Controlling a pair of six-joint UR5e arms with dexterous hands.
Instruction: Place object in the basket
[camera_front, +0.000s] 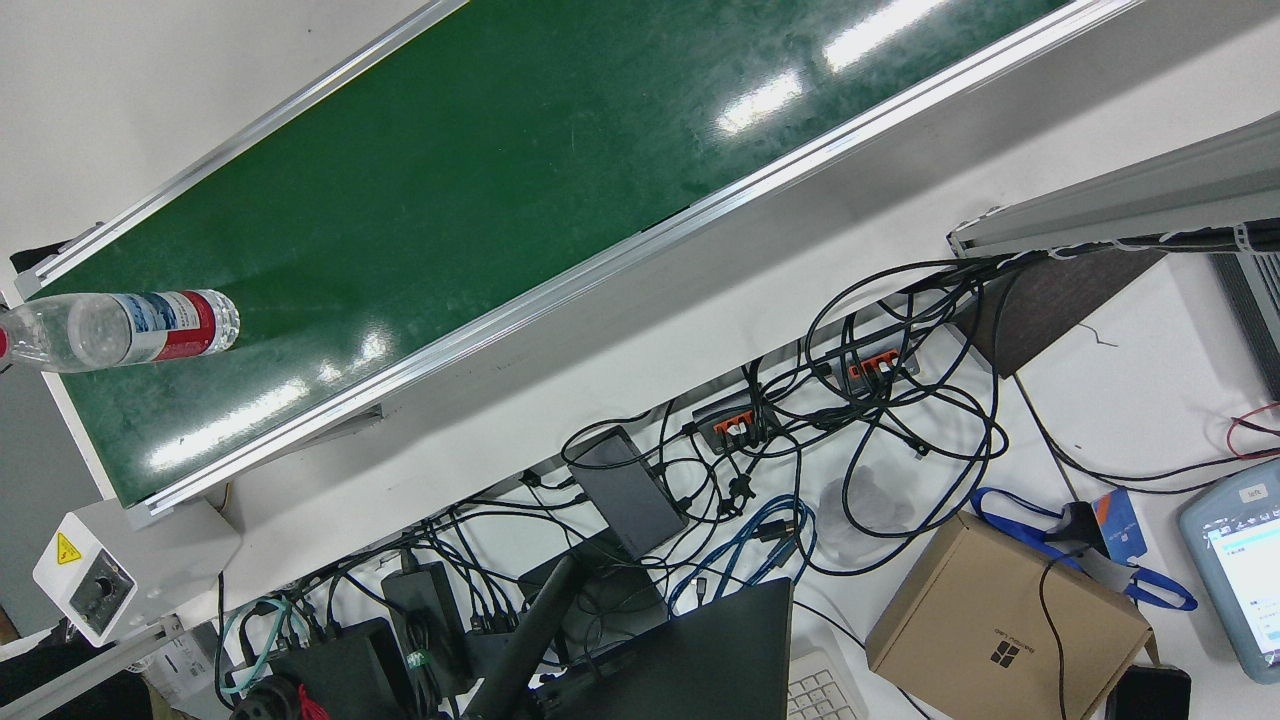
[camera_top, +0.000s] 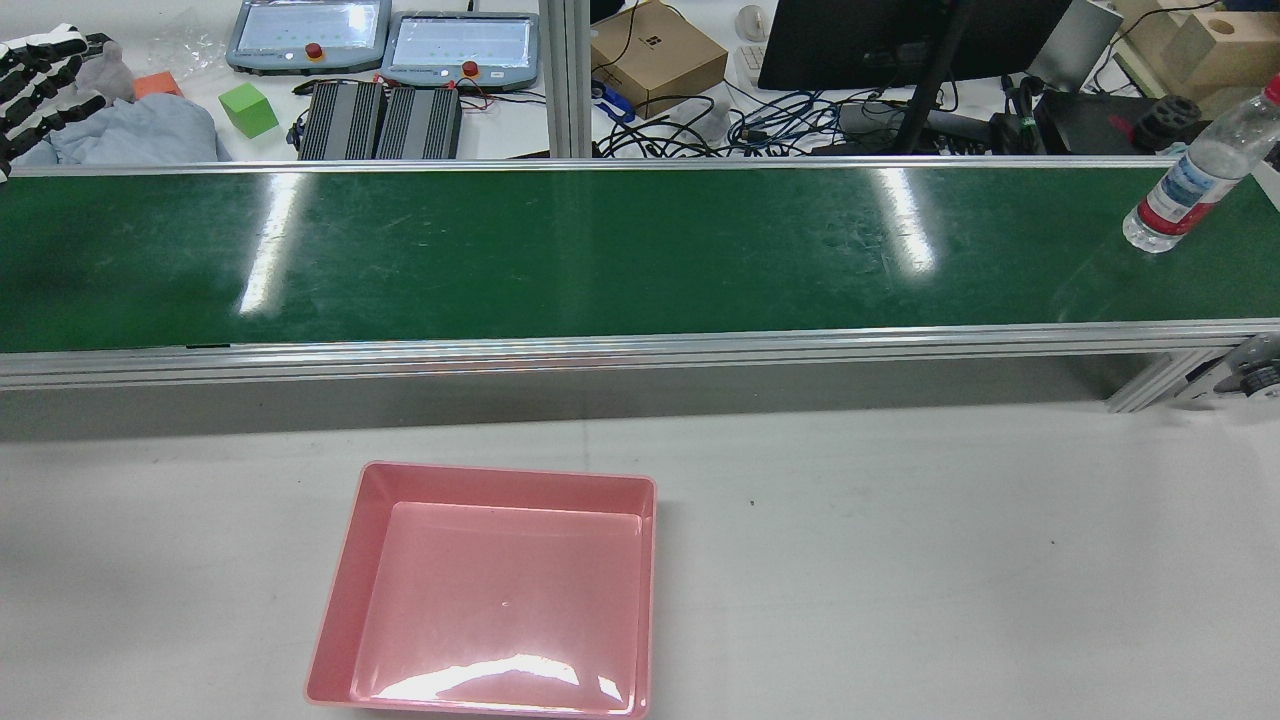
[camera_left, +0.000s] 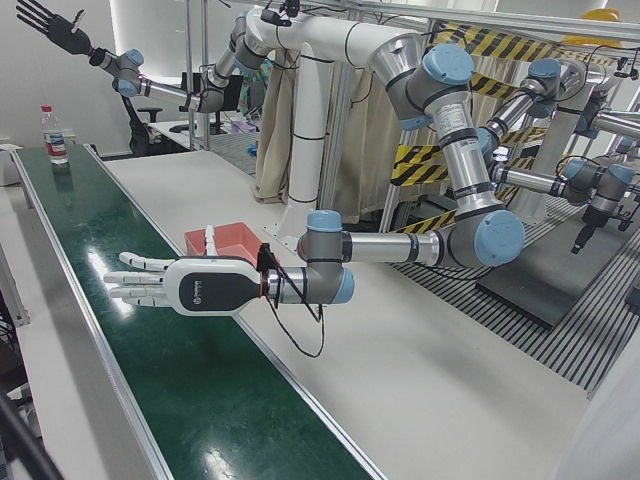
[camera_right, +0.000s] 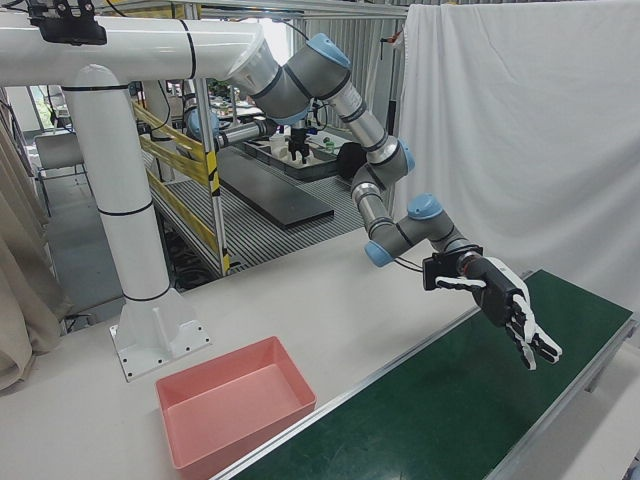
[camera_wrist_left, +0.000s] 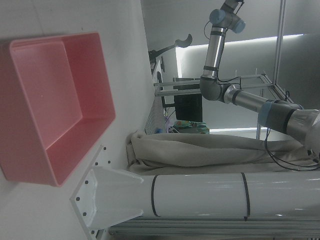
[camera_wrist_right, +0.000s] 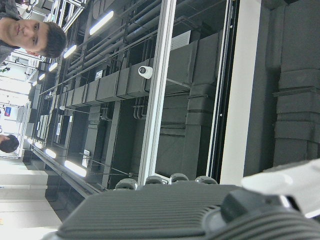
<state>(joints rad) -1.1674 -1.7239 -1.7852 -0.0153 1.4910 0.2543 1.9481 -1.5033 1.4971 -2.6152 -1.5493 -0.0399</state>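
Waiting is the point of this pose, as I judge it: my left hand (camera_left: 170, 285) hangs flat over the green conveyor belt (camera_top: 600, 250), fingers stretched wide, holding nothing. In the rear view it sits at about 10 o'clock from the pink basket (camera_top: 500, 475), ready to meet whatever the belt brings. The water bottle (camera_top: 1190, 190) stands upright on the belt's far right end, at about 2 o'clock from the basket and well apart from either hand. My right hand (camera_left: 45, 22) is raised high with fingers spread and empty, probably parked clear of the belt.
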